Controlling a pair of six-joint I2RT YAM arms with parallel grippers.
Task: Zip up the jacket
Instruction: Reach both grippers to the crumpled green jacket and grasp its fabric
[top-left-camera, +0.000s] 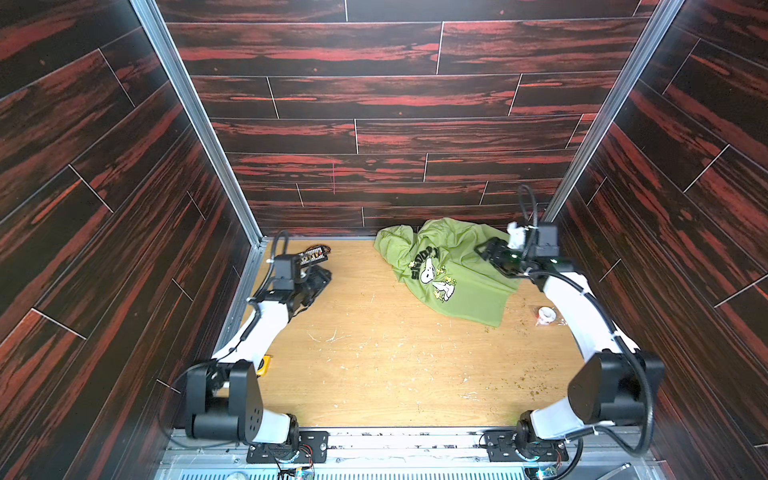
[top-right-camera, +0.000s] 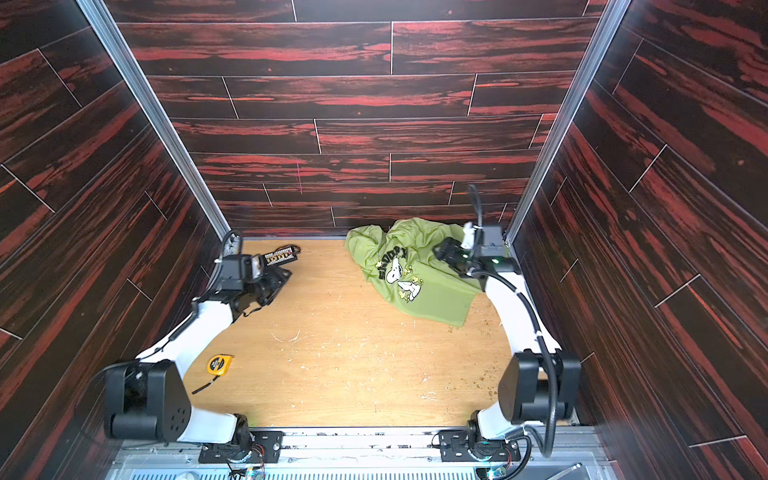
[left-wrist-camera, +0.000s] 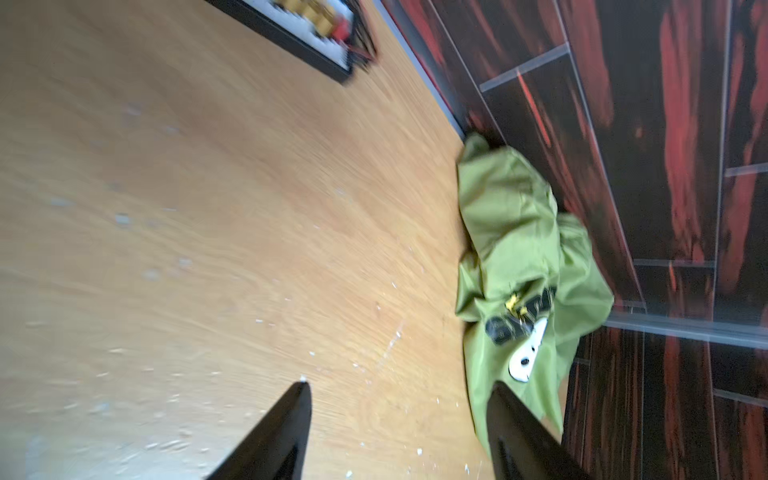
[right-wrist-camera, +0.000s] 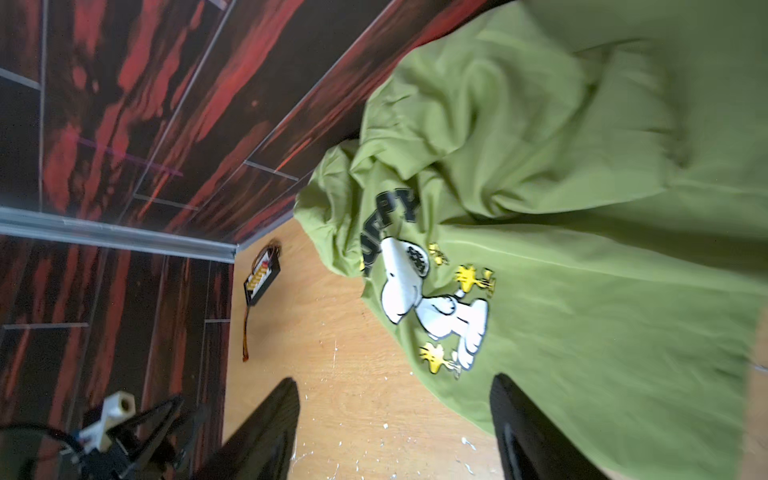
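Jacket lies crumpled at the back, right of centre, print up; left gripper and right gripper gape empty; best flip it, exposing zipper.

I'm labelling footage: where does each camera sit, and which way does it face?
Both top views: overhead, looking down at the table; both arms show.
Left wrist: on its arm, facing across toward the jacket; left fingers show.
Right wrist: on its arm, close over the jacket; right fingers show.
Shared: all show the jacket.

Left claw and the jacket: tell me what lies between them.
Only bare tabletop, flecked with white scuffs, between left claw and jacket in both top views.
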